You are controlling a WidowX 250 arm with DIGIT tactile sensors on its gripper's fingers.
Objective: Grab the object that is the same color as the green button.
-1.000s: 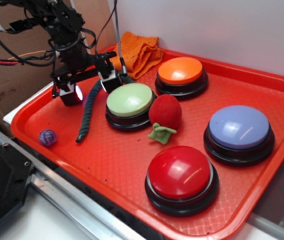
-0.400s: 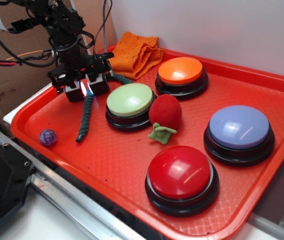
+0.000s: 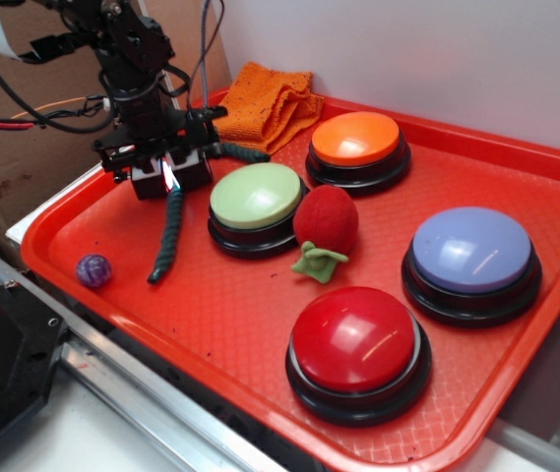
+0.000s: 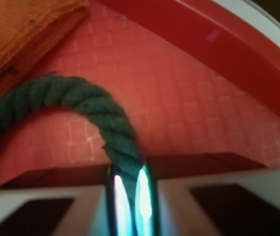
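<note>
The object, a dark green twisted rope (image 3: pixel 170 229), lies on the red tray (image 3: pixel 230 324) left of the pale green button (image 3: pixel 257 196). Its lower end points toward the tray's front-left edge, and its upper part curves behind the gripper toward the orange cloth. My gripper (image 3: pixel 168 174) stands over the rope's middle, shut on it. In the wrist view the rope (image 4: pixel 88 113) arcs down from the left and runs between the two closed pads (image 4: pixel 130 196), which pinch it tightly.
An orange button (image 3: pixel 356 139), a lavender-blue button (image 3: pixel 471 249) and a red button (image 3: pixel 354 339) sit on the tray. A red plush strawberry (image 3: pixel 325 224) leans by the green button. An orange cloth (image 3: pixel 265 101) lies at the back, a small purple ball (image 3: pixel 93 269) front left.
The fingers have come together from wide open until they clamp the rope's middle. The rope's lower end has shifted slightly.
</note>
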